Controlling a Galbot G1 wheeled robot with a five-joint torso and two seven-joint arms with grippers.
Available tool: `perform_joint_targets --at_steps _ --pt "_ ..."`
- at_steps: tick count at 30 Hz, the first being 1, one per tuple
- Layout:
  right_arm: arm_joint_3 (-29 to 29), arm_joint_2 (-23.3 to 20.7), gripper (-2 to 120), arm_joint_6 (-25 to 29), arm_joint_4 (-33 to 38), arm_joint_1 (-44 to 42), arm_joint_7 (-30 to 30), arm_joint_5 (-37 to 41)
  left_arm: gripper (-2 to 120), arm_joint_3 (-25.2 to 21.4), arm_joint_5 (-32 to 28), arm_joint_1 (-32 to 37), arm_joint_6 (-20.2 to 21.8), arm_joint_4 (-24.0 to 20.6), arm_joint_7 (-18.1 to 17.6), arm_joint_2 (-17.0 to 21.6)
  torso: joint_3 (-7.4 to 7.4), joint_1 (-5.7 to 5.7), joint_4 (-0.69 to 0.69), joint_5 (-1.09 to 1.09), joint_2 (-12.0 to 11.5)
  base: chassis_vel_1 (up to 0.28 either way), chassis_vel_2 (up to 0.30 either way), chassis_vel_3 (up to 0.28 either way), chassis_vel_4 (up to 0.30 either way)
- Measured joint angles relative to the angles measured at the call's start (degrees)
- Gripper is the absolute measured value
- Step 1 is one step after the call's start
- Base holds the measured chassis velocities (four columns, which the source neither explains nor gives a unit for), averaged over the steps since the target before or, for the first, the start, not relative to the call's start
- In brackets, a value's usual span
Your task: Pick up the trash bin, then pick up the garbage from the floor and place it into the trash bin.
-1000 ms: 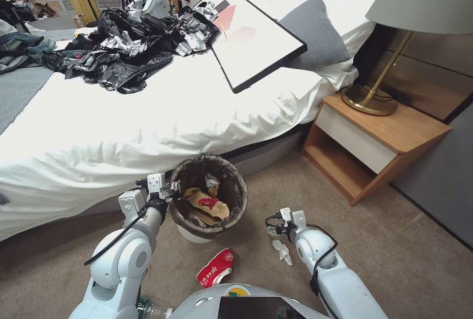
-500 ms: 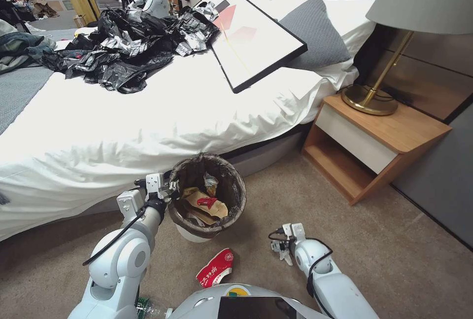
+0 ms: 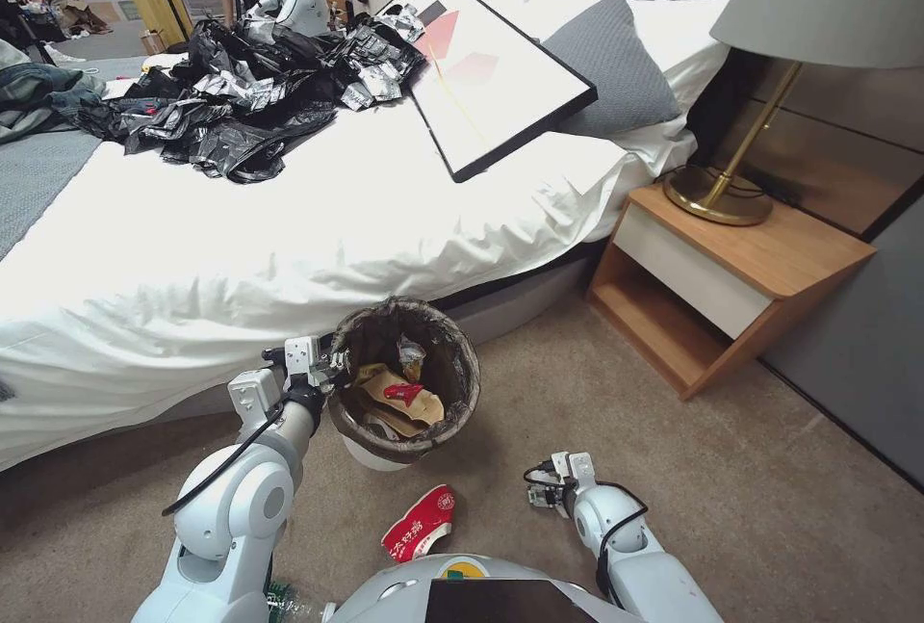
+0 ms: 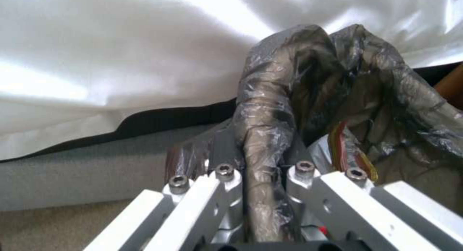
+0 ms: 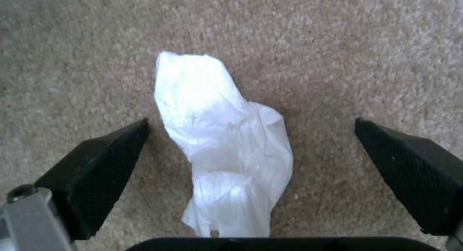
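My left gripper (image 3: 330, 375) is shut on the near-left rim of the trash bin (image 3: 371, 454), a small white bin with a dark liner (image 4: 309, 81). In the left wrist view the left gripper (image 4: 263, 173) pinches a fold of that liner. A tan paper bag (image 3: 404, 403) and a red wrapper lie inside. My right gripper (image 3: 545, 496) is low over the carpet. In the right wrist view it (image 5: 251, 122) stands open around a white tissue wad (image 5: 226, 146) of garbage. A red-and-white wrapper (image 3: 419, 524) lies on the floor near my base. A clear bottle (image 3: 289, 601) lies by my left arm.
The bed (image 3: 289, 247) with its white sheet runs right behind the bin, with black bags (image 3: 241, 93), a framed picture (image 3: 481, 74) and a grey pillow on it. A wooden nightstand (image 3: 731, 286) with a brass lamp (image 3: 722, 194) stands to the right. Open carpet lies between it and my right arm.
My right gripper has dropped lower and drawn back toward my base, coming over the tissue, which it now hides in the head view. The left gripper and the bin have stayed put.
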Motion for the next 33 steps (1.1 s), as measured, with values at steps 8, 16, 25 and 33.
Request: perform_joint_targets --at_steps 8,16,25,33 --pt "0.08 0.52 97 2.06 -1.91 0.55 -0.21 0.56 5 -0.20 -0.07 -0.13 -0.10 0.05 0.17 0.05 0.00 0.00 -0.02 0.02 0.01 0.000 0.000 0.000 0.000" --pt "0.38 0.43 84 2.04 -0.21 -1.00 0.23 0.86 5 -0.47 -0.52 -0.55 0.06 -0.04 -0.03 0.34 0.01 0.01 0.03 0.09 -0.01 0.000 0.000 0.000 0.000" --pt "0.28 -0.04 55 0.86 2.77 -2.23 1.22 1.18 5 -0.39 -0.53 -0.84 0.06 0.20 0.04 0.16 0.01 0.01 0.03 0.09 -0.02 0.000 0.000 0.000 0.000" --pt "0.22 -0.23 29 0.32 4.32 -2.58 1.84 1.46 5 -0.37 -0.46 -0.77 0.02 0.29 0.19 0.09 0.02 0.02 0.01 0.07 -0.02 0.000 0.000 0.000 0.000"
